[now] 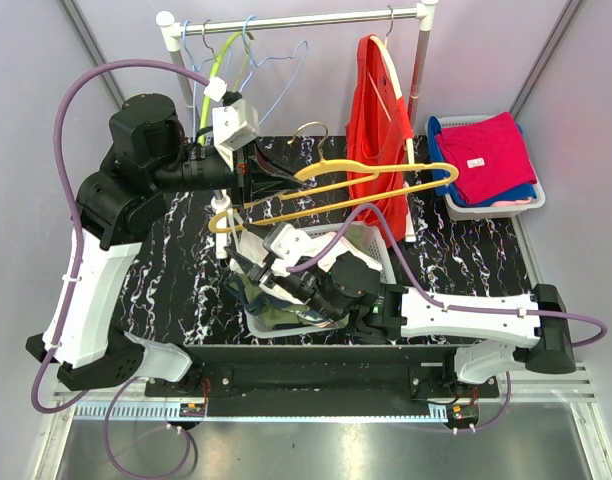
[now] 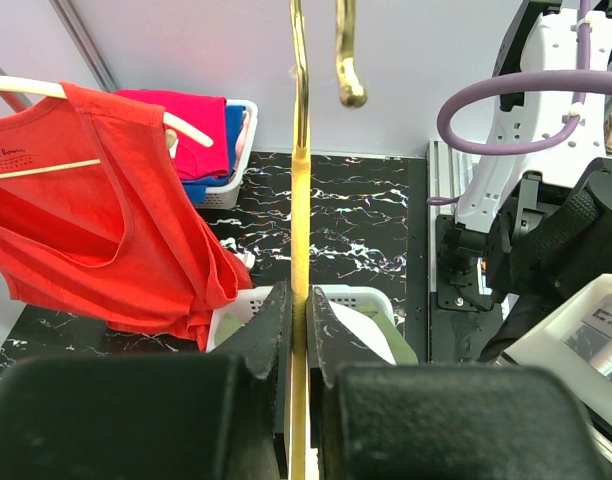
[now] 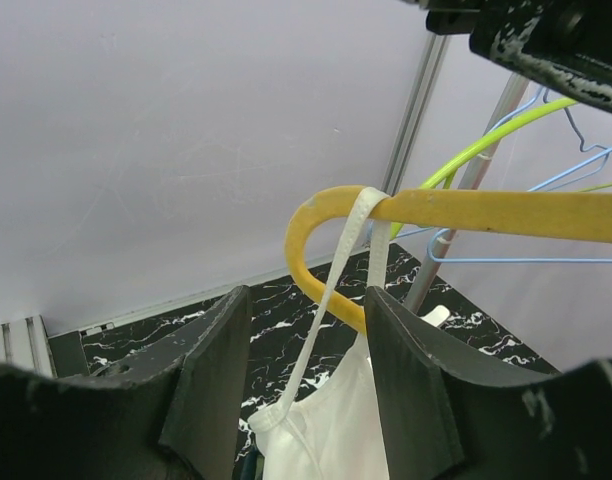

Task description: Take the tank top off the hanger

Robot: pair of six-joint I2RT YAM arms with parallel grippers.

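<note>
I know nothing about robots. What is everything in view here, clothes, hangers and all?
Clothes rail: one, silver, at the back.
Bare hangers: several, green and blue, left end of the rail.
Red tank top: one, on a cream hanger, right end of the rail.
Yellow hanger: one, held above the table.
White tank top: one, strap over the yellow hanger's end.
Middle basket: one, white, greenish clothes inside.
Right basket: one, white, pink and blue clothes inside.
Table: one, black marbled.
Left gripper: black, shut on the yellow hanger.
Right gripper: black, open, fingers either side of the strap.
</note>
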